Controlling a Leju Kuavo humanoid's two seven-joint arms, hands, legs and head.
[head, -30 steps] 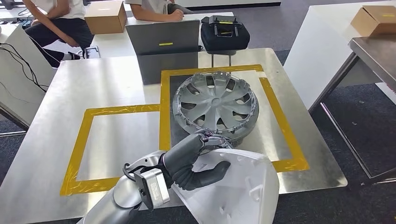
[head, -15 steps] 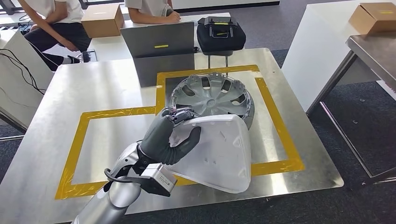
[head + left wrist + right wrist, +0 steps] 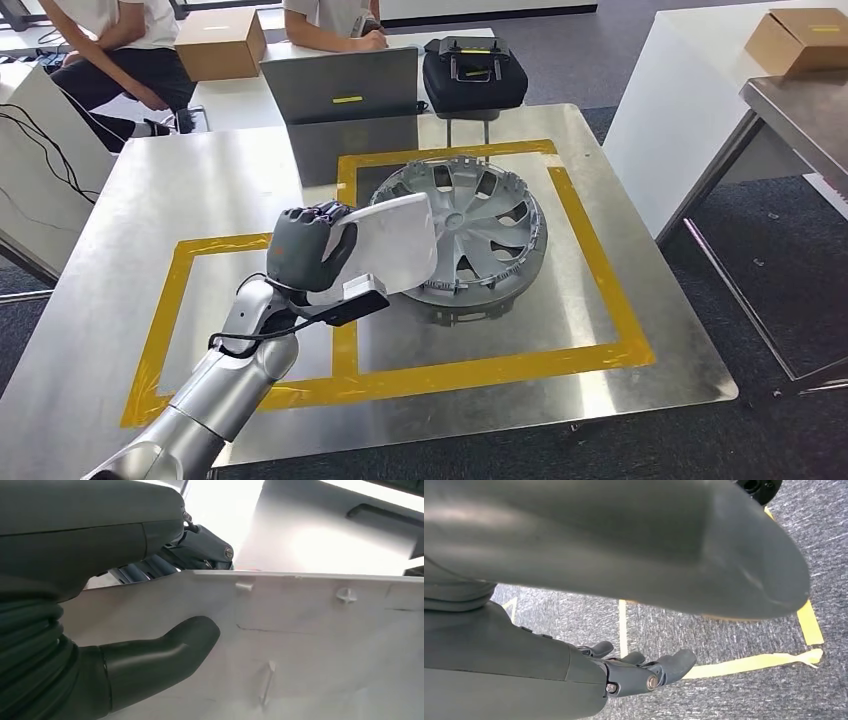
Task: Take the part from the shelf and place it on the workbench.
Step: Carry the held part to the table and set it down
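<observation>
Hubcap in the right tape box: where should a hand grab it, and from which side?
Grip the hubcap by its raised rim at the near-right edge, coming from the right. It lies flat, and the left hand holds the white panel over its left side, so only the right rim is free.

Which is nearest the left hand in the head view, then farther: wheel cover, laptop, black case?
From the left hand:
1. Wheel cover, just beside it on the workbench.
2. Laptop, behind the workbench's far edge.
3. Black case, far side, beside the laptop.
</observation>
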